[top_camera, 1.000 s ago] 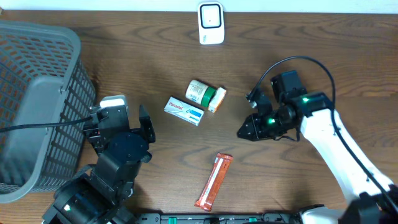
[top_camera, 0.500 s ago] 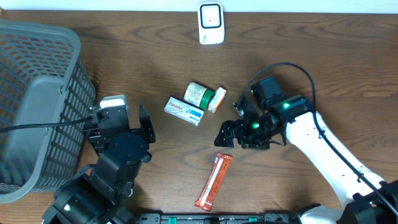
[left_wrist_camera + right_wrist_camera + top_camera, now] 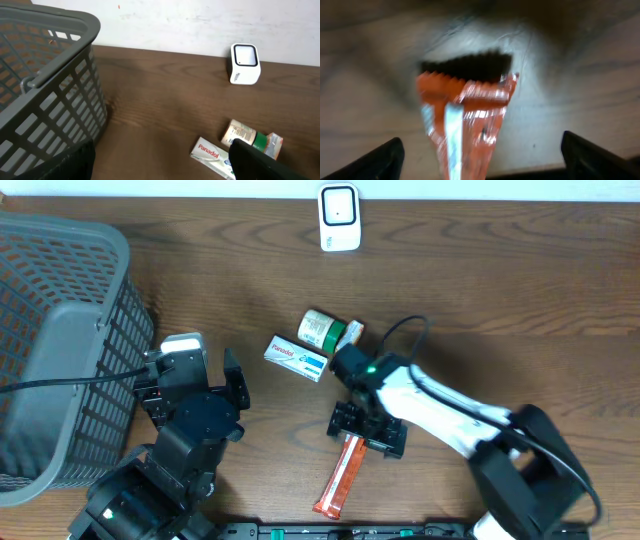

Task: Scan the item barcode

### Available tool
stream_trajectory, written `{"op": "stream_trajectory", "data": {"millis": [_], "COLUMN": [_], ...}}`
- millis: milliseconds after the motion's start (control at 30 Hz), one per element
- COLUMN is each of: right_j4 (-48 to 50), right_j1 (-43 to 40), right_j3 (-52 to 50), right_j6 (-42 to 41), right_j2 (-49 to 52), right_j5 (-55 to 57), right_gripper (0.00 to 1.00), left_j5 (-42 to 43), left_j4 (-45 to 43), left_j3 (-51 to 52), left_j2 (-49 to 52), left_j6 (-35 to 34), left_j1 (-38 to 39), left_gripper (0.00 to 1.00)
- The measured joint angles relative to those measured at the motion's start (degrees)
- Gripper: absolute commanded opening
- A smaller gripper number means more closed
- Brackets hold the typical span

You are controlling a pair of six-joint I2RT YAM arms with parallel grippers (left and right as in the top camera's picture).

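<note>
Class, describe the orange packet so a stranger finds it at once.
On the brown table, look right of the gray basket, near the front edge. The packet is long, flat and orange, unlike the box and bottle behind it.

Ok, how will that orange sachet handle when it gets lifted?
The orange sachet looks like thin crinkled foil with a serrated end, so it will probably flop rather than stay stiff. It lies flat on the table, so it seems light and may be hard to get under. Its glossy film might slip in the right pincer.
</note>
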State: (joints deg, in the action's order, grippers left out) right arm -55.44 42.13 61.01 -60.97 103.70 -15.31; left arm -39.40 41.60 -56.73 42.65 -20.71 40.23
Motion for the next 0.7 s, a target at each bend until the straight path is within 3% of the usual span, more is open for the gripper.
{"op": "stream_trajectory", "data": {"millis": [233,300,333,367,400,433,500,700], "right_j4": [0.07,0.37,0.52,0.61,0.76,0.81,1.14,1.53], "right_j1": [2.95,4.50,5.40,5.88,6.51,6.91,7.41,7.41], "right_j3": [0.00,0.00,0.00,0.00,0.00,0.00,-0.02,-0.02], "right_j6": [-1.81,-2.86,-3.39,-4.35,-4.94,-5.64,-7.08,-9.62], "right_j2": [2.19,2.19,2.19,2.19,2.19,2.19,2.19,2.08], "right_j5": [-0.35,-0.33,-0.02,0.20,0.44,0.61,1.05,1.97], "right_gripper": [0.88,0.75,0.54,0.47,0.27,0.15,0.02,0.02], "left_j5": [0.00,0.00,0.00,0.00,0.00,0.00,0.00,0.00], "left_j4": [0.00,0.00,0.00,0.00,0.00,0.00,0.00,0.00], "left_j3": [0.00,0.00,0.00,0.00,0.00,0.00,0.00,0.00], "left_j2": [0.00,0.00,0.00,0.00,0.00,0.00,0.00,0.00], "left_j6": [0.00,-0.02,-0.02,-0.02,-0.02,0.00,-0.02,-0.02], "left_j1": [0.00,0.00,0.00,0.00,0.00,0.00,0.00,0.00], "left_gripper": [0.86,0.86,0.86,0.86,0.86,0.86,0.86,0.86]}}
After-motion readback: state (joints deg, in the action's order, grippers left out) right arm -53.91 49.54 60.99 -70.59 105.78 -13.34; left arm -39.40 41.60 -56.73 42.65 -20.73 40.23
